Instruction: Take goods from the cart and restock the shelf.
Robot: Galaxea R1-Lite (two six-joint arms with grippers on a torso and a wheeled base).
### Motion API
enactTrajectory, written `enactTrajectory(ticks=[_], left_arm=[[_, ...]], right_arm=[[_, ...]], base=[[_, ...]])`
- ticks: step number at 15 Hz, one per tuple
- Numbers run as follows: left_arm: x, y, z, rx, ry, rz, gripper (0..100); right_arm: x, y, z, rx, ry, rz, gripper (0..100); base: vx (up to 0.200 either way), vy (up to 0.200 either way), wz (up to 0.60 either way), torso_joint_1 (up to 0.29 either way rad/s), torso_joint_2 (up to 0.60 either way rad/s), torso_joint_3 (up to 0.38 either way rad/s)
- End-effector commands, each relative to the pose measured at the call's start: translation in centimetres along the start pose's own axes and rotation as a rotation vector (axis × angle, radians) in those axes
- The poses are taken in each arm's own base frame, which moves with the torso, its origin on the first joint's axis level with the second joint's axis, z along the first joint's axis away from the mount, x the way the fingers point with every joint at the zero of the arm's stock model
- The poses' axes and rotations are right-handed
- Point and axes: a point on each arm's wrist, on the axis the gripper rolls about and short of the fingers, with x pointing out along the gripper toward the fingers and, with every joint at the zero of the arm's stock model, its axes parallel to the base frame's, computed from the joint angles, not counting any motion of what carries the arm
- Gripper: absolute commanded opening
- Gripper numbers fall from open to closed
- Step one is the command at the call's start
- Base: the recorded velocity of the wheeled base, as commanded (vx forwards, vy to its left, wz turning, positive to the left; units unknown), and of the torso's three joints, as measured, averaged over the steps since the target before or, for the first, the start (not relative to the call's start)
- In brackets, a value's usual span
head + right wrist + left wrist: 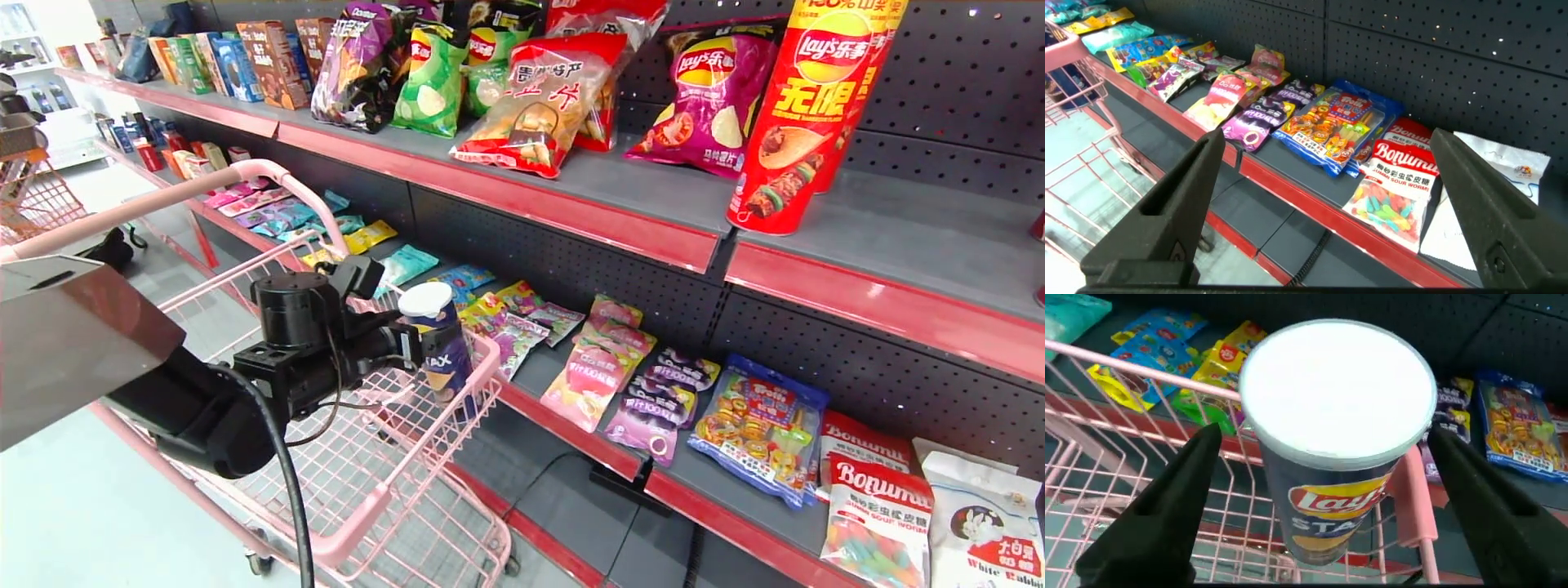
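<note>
L gripper (pixel 411 347) open around chip can (pixel 445 363) over pink cart (pixel 367 508).

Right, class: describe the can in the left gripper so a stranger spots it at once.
Find the pink cart beside the red-edged shelves. At its shelf-side rim the left gripper is open around an upright chip can. It is dark blue with a white lid, unlike the tall red can on the upper shelf.
</note>
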Motion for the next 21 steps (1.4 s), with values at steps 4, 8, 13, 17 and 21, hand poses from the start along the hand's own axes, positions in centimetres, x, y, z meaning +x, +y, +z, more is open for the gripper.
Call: enactTrajectory(ticks=[4, 8, 13, 17, 21], left_arm=[[1.7, 0.1, -1.0, 0.027, 0.016, -0.006, 100], [2.1, -0.4, -1.7, 0.034, 0.031, -0.012, 0], [0.1, -0.9, -0.1, 0.033, 0.03, 0.005, 0], [-5.7, -1.1, 5.0, 0.022, 0.001, 0.049, 0], [-12.0, -1.6, 9.4, 0.025, -0.065, 0.099, 0]], right_arm=[[0.0, 0.0, 0.0, -0.001, 0.002, -0.001, 100], [0.0, 0.0, 0.0, -0.002, 0.002, 0.001, 100], [0.0, 0.0, 0.0, -0.007, 0.002, 0.001, 100], [0.0, 0.0, 0.0, -0.007, 0.002, 0.001, 100], [0.0, 0.0, 0.0, -0.005, 0.002, 0.001, 100]], base=[[0.0, 0.0, 0.0, 0.0, 0.0, 0.0], [0.0, 0.0, 0.0, 0.0, 0.0, 0.0], [0.0, 0.0, 0.0, 0.0, 0.0, 0.0], [0.0, 0.0, 0.0, 0.0, 0.0, 0.0], [0.0, 0.0, 0.0, 0.0, 0.0, 0.0]])
